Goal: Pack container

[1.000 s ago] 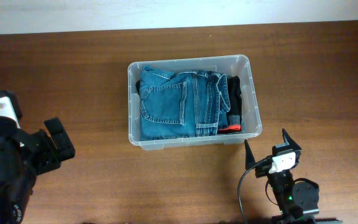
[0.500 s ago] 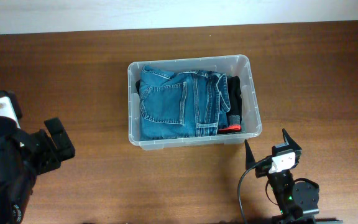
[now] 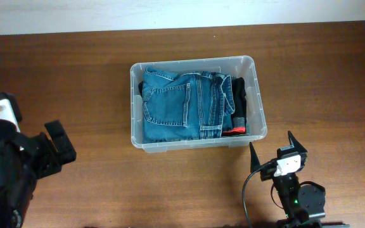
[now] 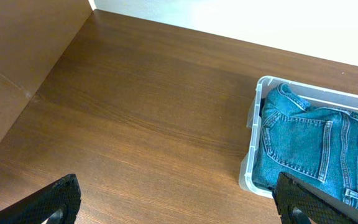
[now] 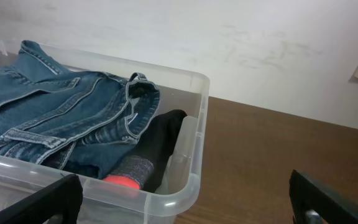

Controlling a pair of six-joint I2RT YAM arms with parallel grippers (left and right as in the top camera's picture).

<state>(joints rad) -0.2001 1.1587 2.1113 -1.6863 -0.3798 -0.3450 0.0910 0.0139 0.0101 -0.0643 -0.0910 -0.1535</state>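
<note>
In the middle of the brown wooden bench (image 3: 75, 76): the large clear plastic container (image 3: 134, 107), a box with round corners and a thick rim. Long side running left to right across the bench. Inside, folded blue denim jeans (image 3: 179, 104), filling the left and middle part. Squeezed against the container's right wall, a black cloth with a grey and bright red band (image 3: 238, 120) at the end nearest the robot.

Right fingers (image 5: 36, 205) spread wide, holding nothing. Parked just off the container's near right corner, close but not touching, and pointing toward it. From the right wrist, a look straight at that corner, with the black cloth right behind the clear wall.

Left fingers (image 4: 55, 202) also spread wide and empty. Well apart from the container, out past its left short wall and a bit nearer the robot.

Nearer by far: the right arm. Probably the better one for any push or tuck on the black cloth side. For the jeans side, a longer reach from the left, in over the left short wall.

No loose clothes seen outside the container. Looks about packed. From the right wrist, a bit of denim seemingly poking above the far rim, so maybe one last press down.
</note>
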